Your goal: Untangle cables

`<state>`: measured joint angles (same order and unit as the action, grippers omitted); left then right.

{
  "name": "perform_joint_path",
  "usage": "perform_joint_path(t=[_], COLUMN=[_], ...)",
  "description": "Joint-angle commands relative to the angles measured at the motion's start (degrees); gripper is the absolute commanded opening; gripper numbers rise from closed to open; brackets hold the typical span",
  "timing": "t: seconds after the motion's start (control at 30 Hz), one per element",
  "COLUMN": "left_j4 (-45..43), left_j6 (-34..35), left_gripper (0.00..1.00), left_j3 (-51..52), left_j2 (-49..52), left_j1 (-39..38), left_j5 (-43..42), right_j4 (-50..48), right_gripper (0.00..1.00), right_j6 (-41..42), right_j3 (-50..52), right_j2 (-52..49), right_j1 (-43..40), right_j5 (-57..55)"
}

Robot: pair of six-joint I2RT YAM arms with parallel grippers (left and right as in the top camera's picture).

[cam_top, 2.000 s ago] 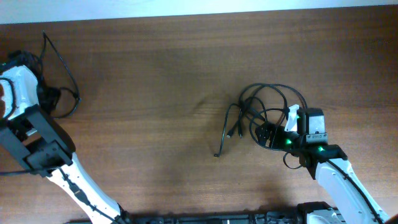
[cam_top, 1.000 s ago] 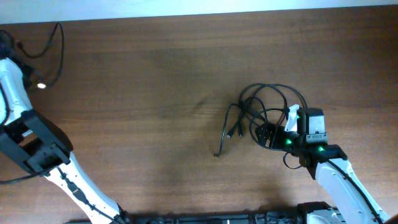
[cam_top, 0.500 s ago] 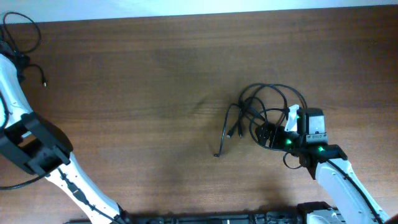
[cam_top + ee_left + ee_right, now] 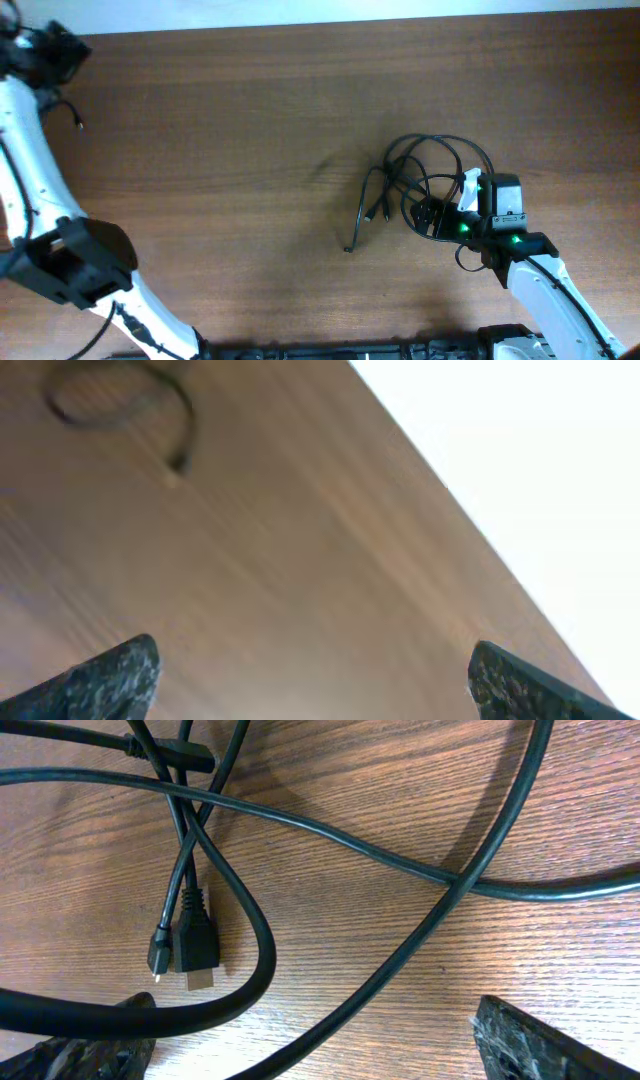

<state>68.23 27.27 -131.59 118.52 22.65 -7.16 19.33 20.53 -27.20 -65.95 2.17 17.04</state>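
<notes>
Mid-untangle, right tool (image 4: 438, 216) is hovering released over the knotted cables (image 4: 430, 170) at 3 o'clock on the desk (image 4: 250, 150), left tool (image 4: 310, 680) hanging released at 10 o'clock; next move is likely calling for pinching one plug end.

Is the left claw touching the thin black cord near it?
Apart. Left wrist view: bare wooden table separates the open left gripper from the thin black cord.

One table (image 4: 250, 120). Two arms, the left arm (image 4: 28, 150) and the right arm (image 4: 545, 285), each with one gripper: left gripper (image 4: 315, 685), right gripper (image 4: 315, 1040). One tangle (image 4: 400, 170) toward the table's right edge, cord count unclear. One lone cable (image 4: 185, 430) by the far left corner. Three plugs (image 4: 198, 945) in the right wrist view.
</notes>
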Motion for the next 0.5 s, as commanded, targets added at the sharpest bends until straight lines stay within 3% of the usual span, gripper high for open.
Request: perform_joint_path(t=[0.0,0.47], left_j4=[3.61,13.27], left_j6=[-3.39,-3.34], left_gripper=[0.99,0.99], left_j3=[-0.79,-0.79], left_j2=[-4.04,-7.37], left_j1=[-4.50,-21.88], left_j5=[-1.84,-0.52], right_j4=[-0.02,-3.37], right_gripper=[0.99,0.99], right_j6=[-0.35,-0.35], right_j3=[-0.13,-0.13], right_j2=[-0.22,-0.22], right_j1=[-0.33,-0.33], right_j5=[0.31,0.28])
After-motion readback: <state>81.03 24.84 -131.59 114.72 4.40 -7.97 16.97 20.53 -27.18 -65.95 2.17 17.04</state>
